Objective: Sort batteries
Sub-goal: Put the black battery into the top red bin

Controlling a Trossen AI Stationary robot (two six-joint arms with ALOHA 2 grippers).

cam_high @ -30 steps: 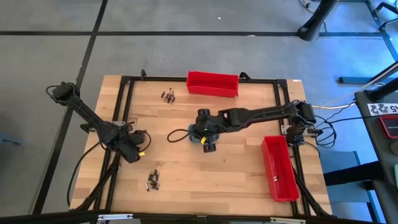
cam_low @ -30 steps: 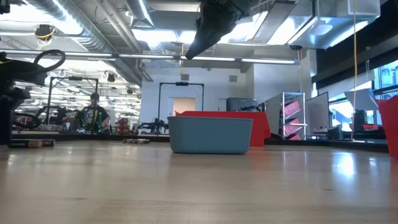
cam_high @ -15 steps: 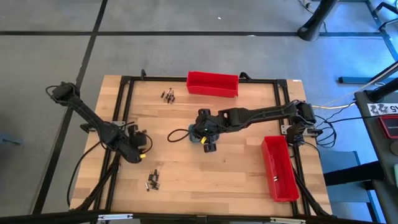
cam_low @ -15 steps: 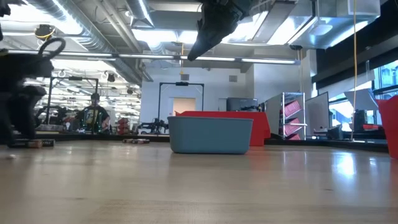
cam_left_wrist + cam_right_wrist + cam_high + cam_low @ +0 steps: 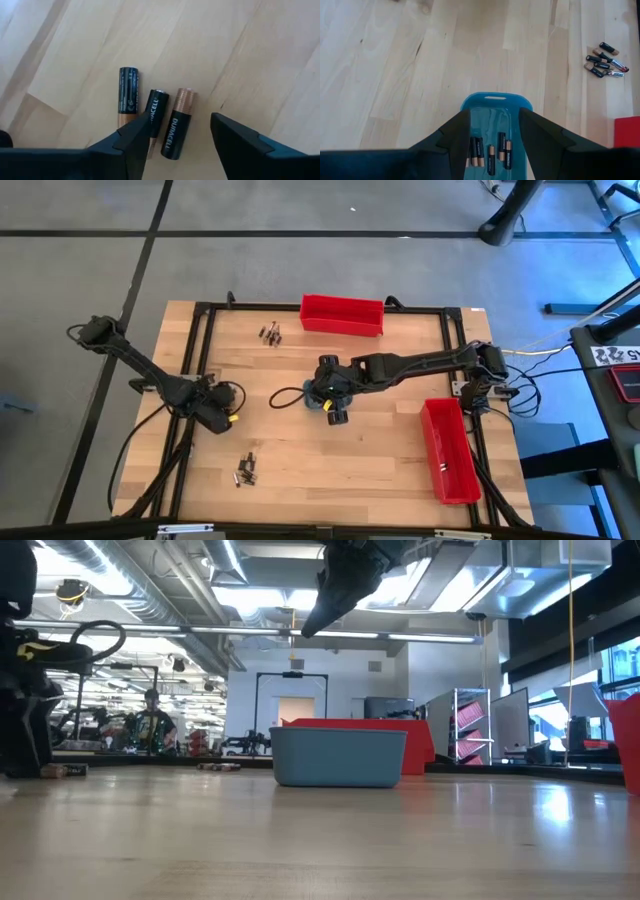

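Three batteries (image 5: 155,115) lie side by side on the wooden table, under my left gripper (image 5: 175,137). It is open and low over the table's left part (image 5: 218,420), its left finger over the left two batteries and the right battery between the fingers, touching none. My right gripper (image 5: 492,135) is open and empty. It hangs above the small blue tray (image 5: 492,107), which holds several batteries (image 5: 490,152). In the low view it (image 5: 340,585) is well above the tray (image 5: 338,755). More batteries lie loose at the far left (image 5: 270,333) and near left (image 5: 245,470).
One red bin (image 5: 342,315) stands at the table's far edge. Another red bin (image 5: 448,450) lies along the right edge. A dark cable (image 5: 285,395) on my right arm loops above the table left of the tray. Bare wood lies between the tray and the near edge.
My left gripper has stayed low over the three batteries, shifting slightly toward the far edge. My right gripper has stayed above the tray.
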